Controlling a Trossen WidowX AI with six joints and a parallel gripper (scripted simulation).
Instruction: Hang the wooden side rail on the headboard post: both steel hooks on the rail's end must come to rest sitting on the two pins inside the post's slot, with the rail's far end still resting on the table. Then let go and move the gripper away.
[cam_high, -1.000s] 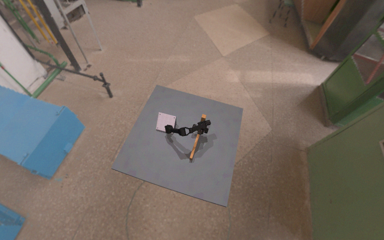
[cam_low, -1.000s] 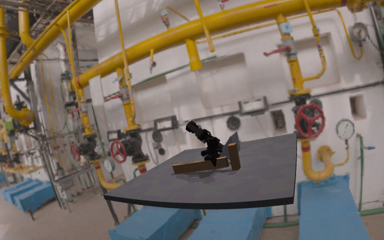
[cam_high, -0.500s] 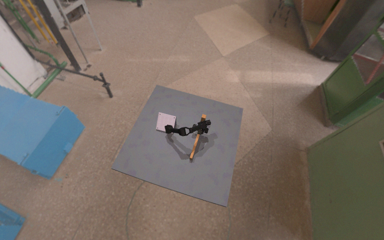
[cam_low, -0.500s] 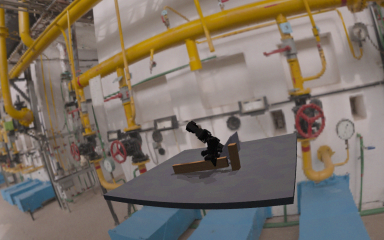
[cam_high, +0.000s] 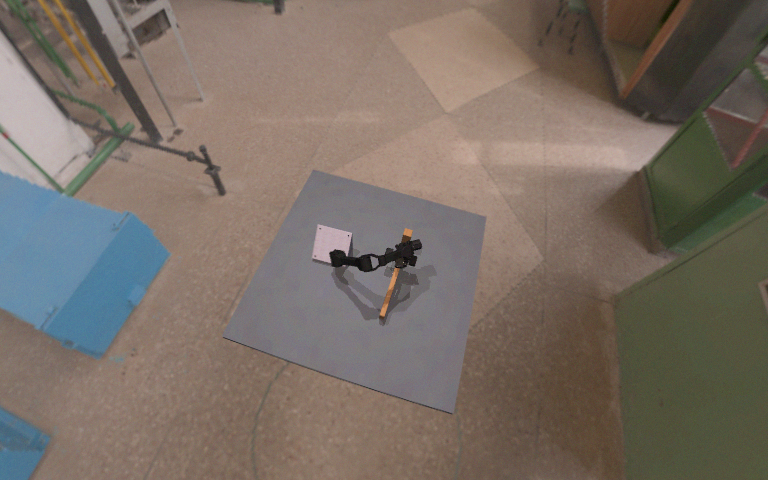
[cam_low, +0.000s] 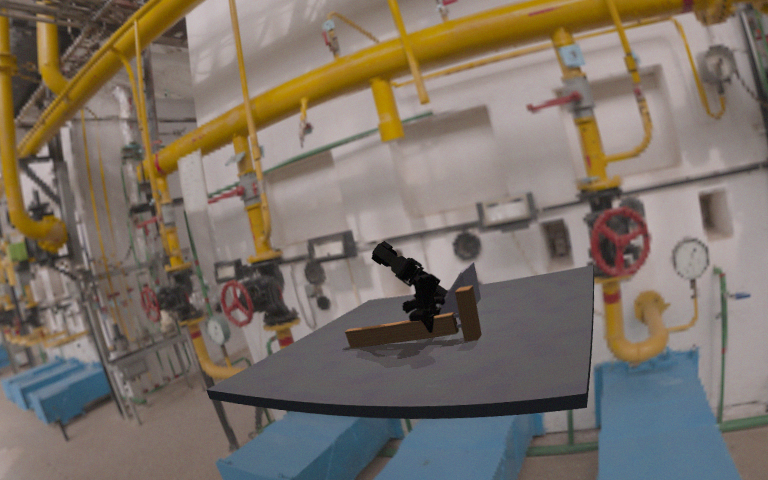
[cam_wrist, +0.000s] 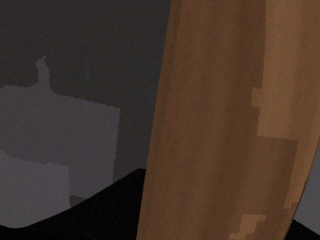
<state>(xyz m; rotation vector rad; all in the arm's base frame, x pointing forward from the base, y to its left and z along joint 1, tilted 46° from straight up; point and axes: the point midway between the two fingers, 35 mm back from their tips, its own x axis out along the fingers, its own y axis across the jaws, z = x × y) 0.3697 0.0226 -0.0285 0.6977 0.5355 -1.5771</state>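
Wooden side rail (cam_high: 389, 294) (cam_low: 390, 332) (cam_wrist: 220, 120) is extending toward six o'clock from the gripper (cam_high: 403, 257) (cam_low: 425, 319), which is clamping it; the exterior view is showing the post by the rail's end.

- Place looked like an industrial plant room, boiler or pump house type.
- Thick yellow pipe (cam_low: 339, 67) ran along a pale wall (cam_low: 441, 169), thinner yellow branches off it.
- Red handwheels: one right (cam_low: 619, 241), one further left (cam_low: 236, 303), both on dark valves.
- Round dial gauge (cam_low: 689, 258) was mounted near the right handwheel.
- Blue metal housings (cam_high: 107, 283) (cam_low: 656, 418) sat low by the pipework.
- Floor (cam_high: 271, 101) was bare, speckled, brownish, with paler square patches.
- Green metal cabinet (cam_high: 690, 362) stood at one side in the top view.
- Dial markings too blurred to read.
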